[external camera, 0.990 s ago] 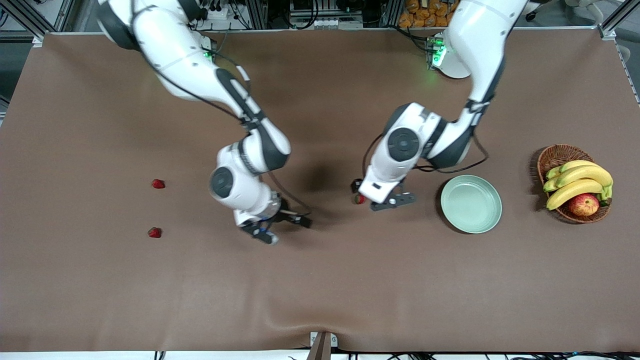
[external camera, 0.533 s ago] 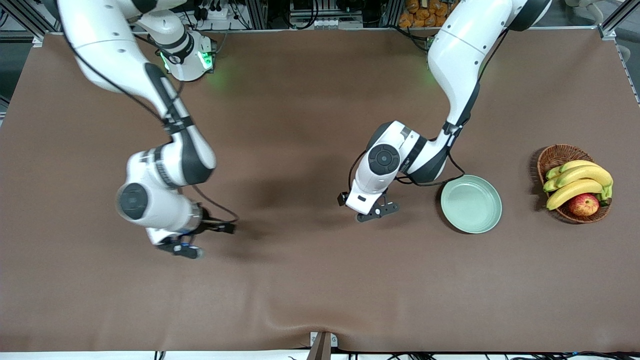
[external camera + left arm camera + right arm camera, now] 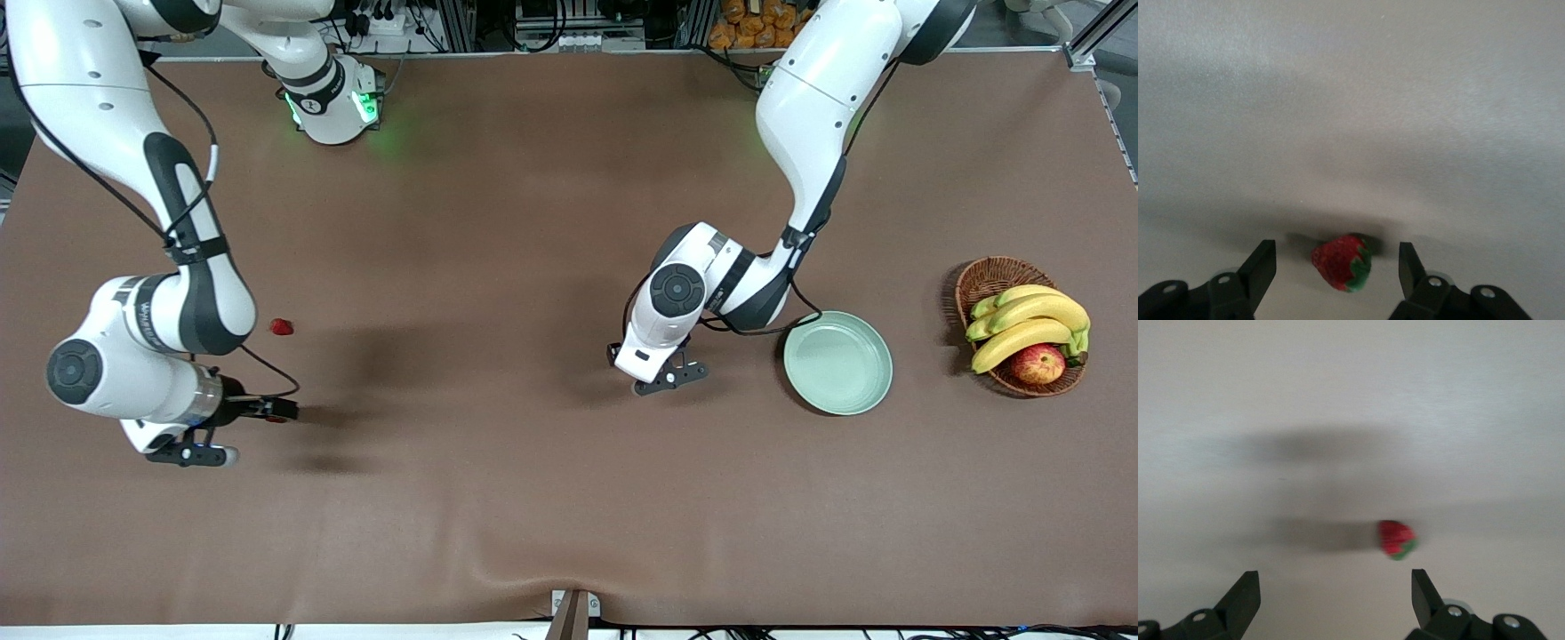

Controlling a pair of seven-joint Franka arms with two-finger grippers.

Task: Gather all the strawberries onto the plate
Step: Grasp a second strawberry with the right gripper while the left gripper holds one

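The pale green plate (image 3: pixel 837 362) lies empty toward the left arm's end of the table. My left gripper (image 3: pixel 642 369) is low over the table beside the plate. It is open, and one strawberry (image 3: pixel 1341 262) lies on the table between its fingers (image 3: pixel 1261 263), apart from both. The arm hides this berry in the front view. My right gripper (image 3: pixel 227 433) is open and empty near the right arm's end. A second strawberry (image 3: pixel 1397 540) lies just ahead of its fingertips. A third strawberry (image 3: pixel 281 326) lies farther from the front camera than that gripper.
A brown wicker basket (image 3: pixel 985 276) with bananas and a red-yellow apple (image 3: pixel 1037 364) stands past the plate at the left arm's end of the table. The brown table cover (image 3: pixel 533 498) is bare between the arms.
My right arm has swung from the middle of the table out to the right arm's end, next to the two strawberries there. My left gripper has come down over its strawberry and still hides it.
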